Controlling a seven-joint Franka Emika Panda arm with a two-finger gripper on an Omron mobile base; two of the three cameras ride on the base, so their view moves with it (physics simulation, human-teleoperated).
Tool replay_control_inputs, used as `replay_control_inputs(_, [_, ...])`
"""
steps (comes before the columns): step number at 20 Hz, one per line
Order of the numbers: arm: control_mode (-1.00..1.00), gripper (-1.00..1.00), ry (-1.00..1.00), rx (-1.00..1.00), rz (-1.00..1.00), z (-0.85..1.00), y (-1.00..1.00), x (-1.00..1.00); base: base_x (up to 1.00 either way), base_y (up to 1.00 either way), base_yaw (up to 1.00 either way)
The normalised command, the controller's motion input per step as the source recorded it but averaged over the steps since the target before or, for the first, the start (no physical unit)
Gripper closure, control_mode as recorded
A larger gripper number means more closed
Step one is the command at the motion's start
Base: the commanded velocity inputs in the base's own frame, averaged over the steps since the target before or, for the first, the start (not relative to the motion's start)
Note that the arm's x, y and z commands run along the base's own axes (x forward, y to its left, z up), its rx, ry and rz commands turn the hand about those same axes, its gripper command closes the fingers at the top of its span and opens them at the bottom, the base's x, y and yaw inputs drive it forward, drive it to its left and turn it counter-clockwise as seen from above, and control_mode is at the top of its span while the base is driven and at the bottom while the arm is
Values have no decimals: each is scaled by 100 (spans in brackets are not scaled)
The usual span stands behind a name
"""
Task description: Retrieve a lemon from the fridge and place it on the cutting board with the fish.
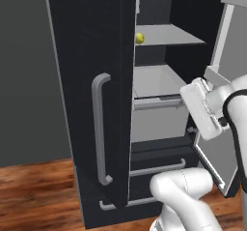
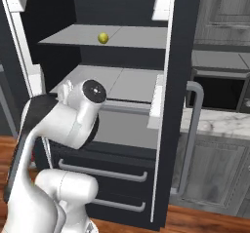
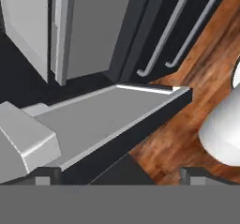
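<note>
Wood floor under tall black double-door fridge, doors open. Small round yellow lemon mid upper pale shelf, left door partly hiding it; no clear long axis. Gripper fingertips cropped, spread apart, holding nothing.

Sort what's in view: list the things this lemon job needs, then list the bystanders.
Needed for the job:
- lemon, on the upper fridge shelf
- fridge, doors open
- gripper, fingertips apart, holding nothing

Bystanders:
- marbled counter
- grey wood-grain cupboards
- wooden floor
</note>
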Motion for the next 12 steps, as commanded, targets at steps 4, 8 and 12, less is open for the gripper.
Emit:
replay_control_inputs(4, [-100,-100,0,12,34,-4,51,93,0,0,0])
replay_control_inputs(8, [-100,-100,0,2,19,0,51,74,0,0,0])
replay_control_inputs(12, [-100,-100,-1,0,0,-2,5,53,0,0,0])
